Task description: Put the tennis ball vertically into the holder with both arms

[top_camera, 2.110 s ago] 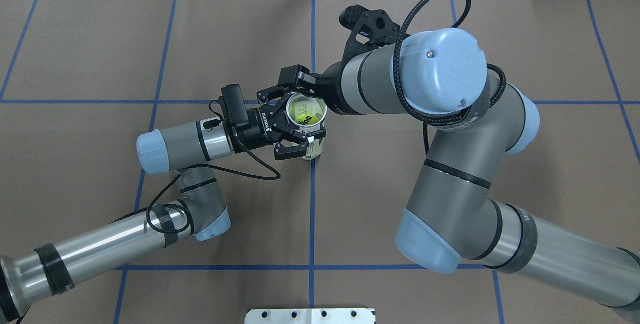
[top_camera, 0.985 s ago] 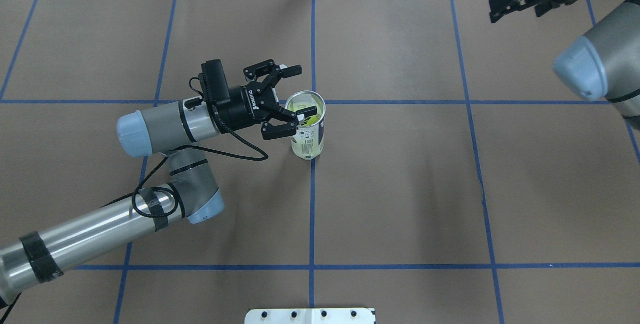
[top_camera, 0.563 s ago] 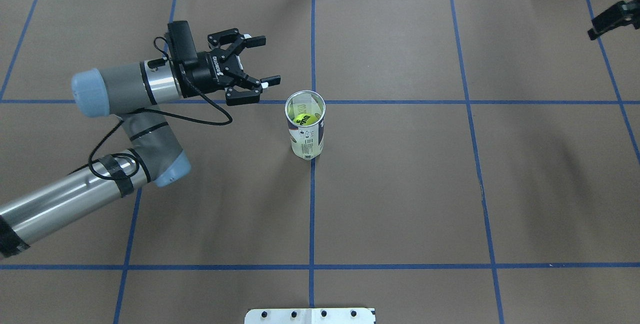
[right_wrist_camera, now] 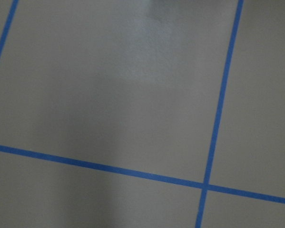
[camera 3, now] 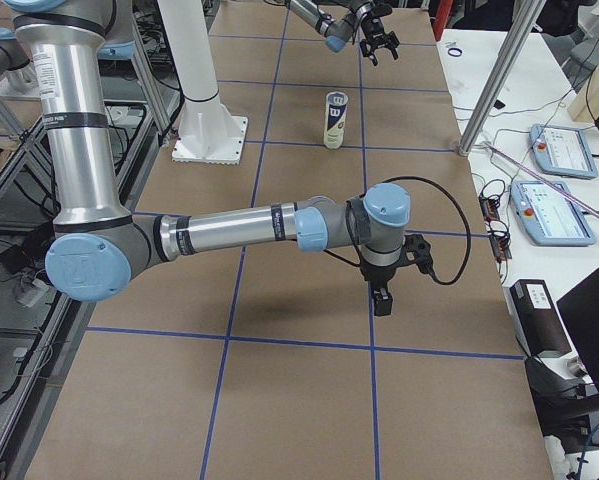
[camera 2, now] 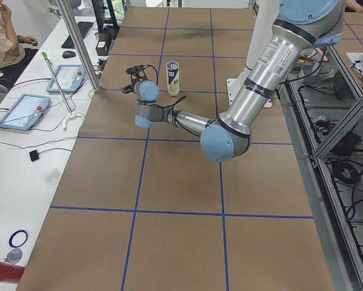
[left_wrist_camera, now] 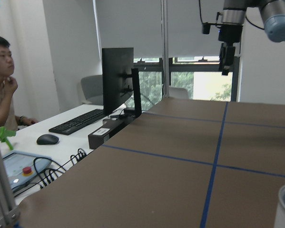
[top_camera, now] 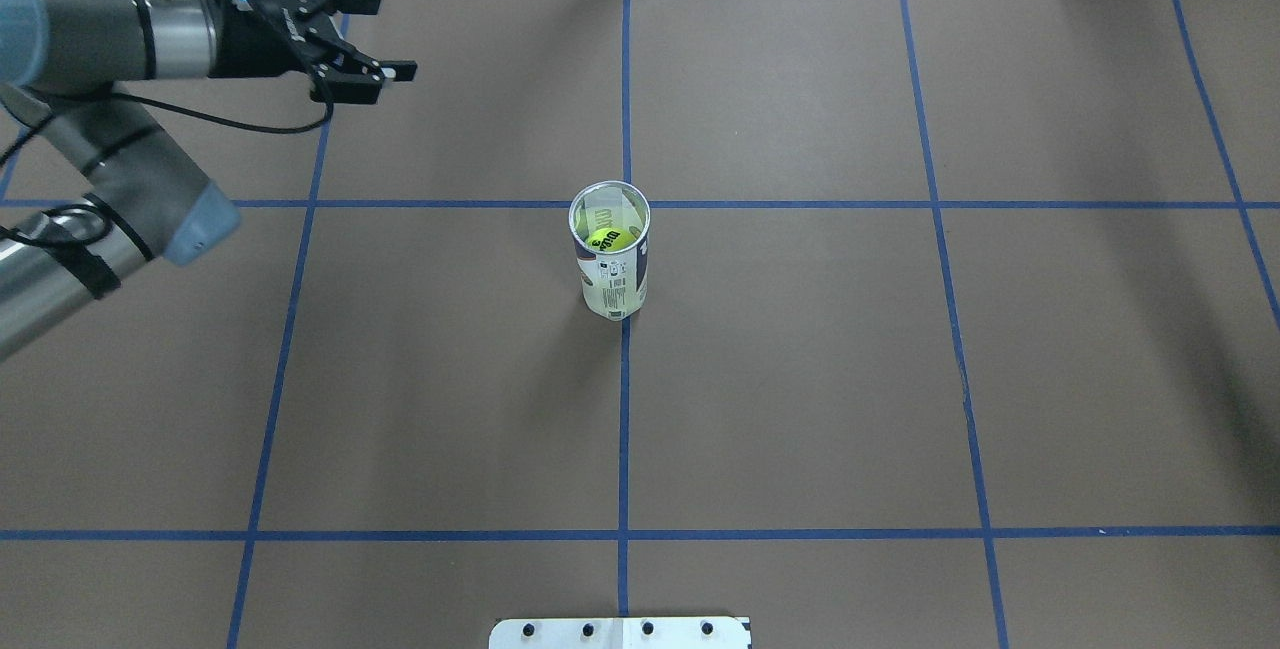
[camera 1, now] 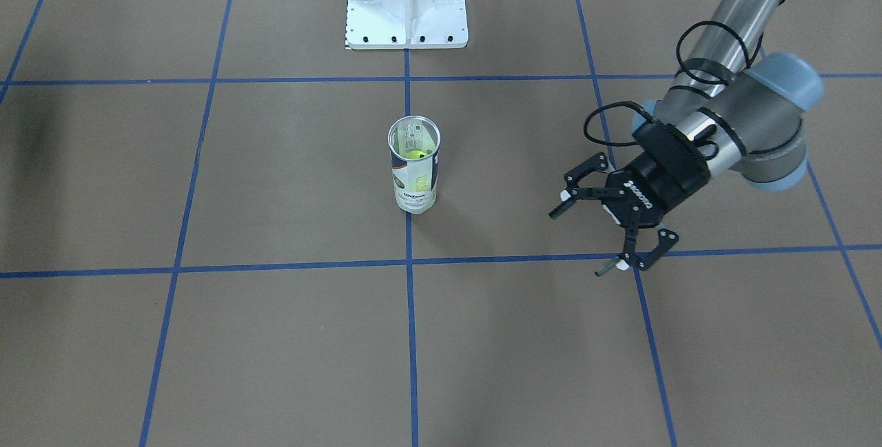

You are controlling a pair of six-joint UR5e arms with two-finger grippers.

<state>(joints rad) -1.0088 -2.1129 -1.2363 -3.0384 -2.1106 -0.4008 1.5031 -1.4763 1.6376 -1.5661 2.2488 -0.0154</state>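
We are drawing the left arm [top_camera: 90, 29] back, its jaws spread and empty, the right arm [camera 3: 239, 228] already hanging far off, jaws unreadable, while the ball [top_camera: 611, 236] is sitting inside the upright holder [top_camera: 613, 279] mid-desk [top_camera: 800, 379], so the insertion is looking finished.

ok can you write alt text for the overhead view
A clear plastic tennis-ball can stands upright at the middle of a brown blue-gridded table, a yellow-green tennis ball inside it. The left arm's black pincer hangs open at upper left, apart from the can.
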